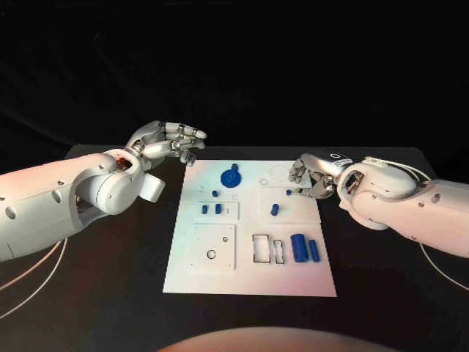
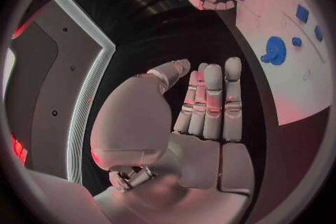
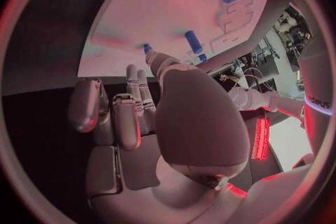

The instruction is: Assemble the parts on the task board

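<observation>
**Two hands near the white board**

Black table (image 1: pixel 108 293) holds the white board (image 1: pixel 250 275). Blue parts (image 1: pixel 306 250) sit on it, and a round blue part (image 1: pixel 231 177) lies between the two hands. Left hand (image 1: pixel 169 143) hovers past the board's corner, fingers (image 2: pixel 213 101) straight, pressed together, holding nothing. Right hand (image 1: pixel 311 177) curls its fingers (image 3: pixel 136 95) over the board's edge, just beside a small blue peg (image 1: pixel 289 193); I cannot tell if they pinch anything.
</observation>
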Robot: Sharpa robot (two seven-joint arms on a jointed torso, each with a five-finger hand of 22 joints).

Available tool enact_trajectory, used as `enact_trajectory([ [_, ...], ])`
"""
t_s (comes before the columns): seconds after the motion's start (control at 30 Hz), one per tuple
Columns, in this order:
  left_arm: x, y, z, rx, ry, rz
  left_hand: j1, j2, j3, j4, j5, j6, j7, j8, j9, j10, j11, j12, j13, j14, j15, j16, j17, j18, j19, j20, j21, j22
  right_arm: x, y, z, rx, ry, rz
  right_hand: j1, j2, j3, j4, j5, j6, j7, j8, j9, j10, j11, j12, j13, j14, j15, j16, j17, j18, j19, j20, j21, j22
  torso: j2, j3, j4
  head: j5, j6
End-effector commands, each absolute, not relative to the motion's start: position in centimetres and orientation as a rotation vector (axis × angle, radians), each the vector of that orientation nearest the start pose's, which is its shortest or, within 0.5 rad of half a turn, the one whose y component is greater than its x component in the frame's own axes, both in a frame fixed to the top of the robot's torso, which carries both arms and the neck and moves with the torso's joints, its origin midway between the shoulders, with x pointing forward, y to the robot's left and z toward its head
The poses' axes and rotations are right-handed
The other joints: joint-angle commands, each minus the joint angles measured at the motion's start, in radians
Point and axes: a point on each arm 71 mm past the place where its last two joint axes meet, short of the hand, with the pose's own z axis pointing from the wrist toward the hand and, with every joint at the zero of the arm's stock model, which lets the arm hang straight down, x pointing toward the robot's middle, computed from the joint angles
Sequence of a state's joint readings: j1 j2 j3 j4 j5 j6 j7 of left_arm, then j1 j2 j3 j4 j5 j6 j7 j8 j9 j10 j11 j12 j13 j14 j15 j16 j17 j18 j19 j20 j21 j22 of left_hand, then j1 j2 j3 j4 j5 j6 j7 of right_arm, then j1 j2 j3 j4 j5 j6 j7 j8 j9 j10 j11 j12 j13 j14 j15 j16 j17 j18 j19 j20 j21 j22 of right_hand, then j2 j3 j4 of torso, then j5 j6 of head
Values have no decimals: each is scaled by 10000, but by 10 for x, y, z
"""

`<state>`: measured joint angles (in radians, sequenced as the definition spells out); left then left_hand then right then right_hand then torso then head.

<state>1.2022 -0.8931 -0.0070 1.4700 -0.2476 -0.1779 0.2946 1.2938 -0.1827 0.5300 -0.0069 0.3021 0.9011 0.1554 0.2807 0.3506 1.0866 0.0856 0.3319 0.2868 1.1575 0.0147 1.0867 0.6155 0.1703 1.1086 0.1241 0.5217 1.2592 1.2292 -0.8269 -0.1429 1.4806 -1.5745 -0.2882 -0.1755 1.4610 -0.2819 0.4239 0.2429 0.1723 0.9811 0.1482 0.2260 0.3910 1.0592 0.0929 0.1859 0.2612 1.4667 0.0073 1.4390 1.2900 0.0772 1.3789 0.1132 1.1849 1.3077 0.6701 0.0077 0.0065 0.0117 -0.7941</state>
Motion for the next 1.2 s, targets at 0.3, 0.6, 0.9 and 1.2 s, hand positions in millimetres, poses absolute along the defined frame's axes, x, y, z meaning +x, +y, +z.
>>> enact_trajectory([
  [0.3,496,240,-168,-9330,15255,-15414,-42,47,-72,-21,37,8,-13,47,8,68,-38,97,14,-60,-25,-73,-37,118,-25,-44,-84,-37,482,-192,-221,-3680,17411,4450,-148,-12,190,-202,251,153,30,-61,-37,355,0,-215,-182,439,60,20,90,64,158,43,230,802,-11,-1,6,-44,-40],
  [0.6,494,239,-167,-9346,15324,-15447,-46,41,-79,-23,38,-9,-11,44,7,65,-37,103,13,-61,-26,-75,-43,117,-23,-45,-92,-42,484,-189,-226,-3725,17585,4284,-119,59,917,-513,131,352,-26,-51,-43,716,-50,-502,-413,467,12,79,166,27,263,-1,408,928,-11,5,9,-27,-72],
  [0.9,493,239,-167,-9370,15389,-15436,-47,36,-85,-27,39,-28,-9,40,4,62,-37,109,12,-62,-26,-77,-49,117,-20,-47,-101,-47,485,-191,-234,-3898,17618,3841,-328,-11,1353,-728,107,410,-32,-57,-29,905,-61,-689,-542,466,4,85,149,6,313,-18,500,1002,-6,21,15,3,-113],
  [1.2,494,240,-168,-9405,15418,-15383,-48,35,-91,-30,37,-48,-6,36,3,56,-35,115,11,-62,-27,-79,-56,116,-16,-49,-111,-53,484,-187,-238,-3991,17648,3898,-482,11,1565,-864,91,489,-56,-24,2,1050,-84,-759,-589,471,-11,101,165,-6,345,-26,560,1047,-12,21,4,26,-164],
])
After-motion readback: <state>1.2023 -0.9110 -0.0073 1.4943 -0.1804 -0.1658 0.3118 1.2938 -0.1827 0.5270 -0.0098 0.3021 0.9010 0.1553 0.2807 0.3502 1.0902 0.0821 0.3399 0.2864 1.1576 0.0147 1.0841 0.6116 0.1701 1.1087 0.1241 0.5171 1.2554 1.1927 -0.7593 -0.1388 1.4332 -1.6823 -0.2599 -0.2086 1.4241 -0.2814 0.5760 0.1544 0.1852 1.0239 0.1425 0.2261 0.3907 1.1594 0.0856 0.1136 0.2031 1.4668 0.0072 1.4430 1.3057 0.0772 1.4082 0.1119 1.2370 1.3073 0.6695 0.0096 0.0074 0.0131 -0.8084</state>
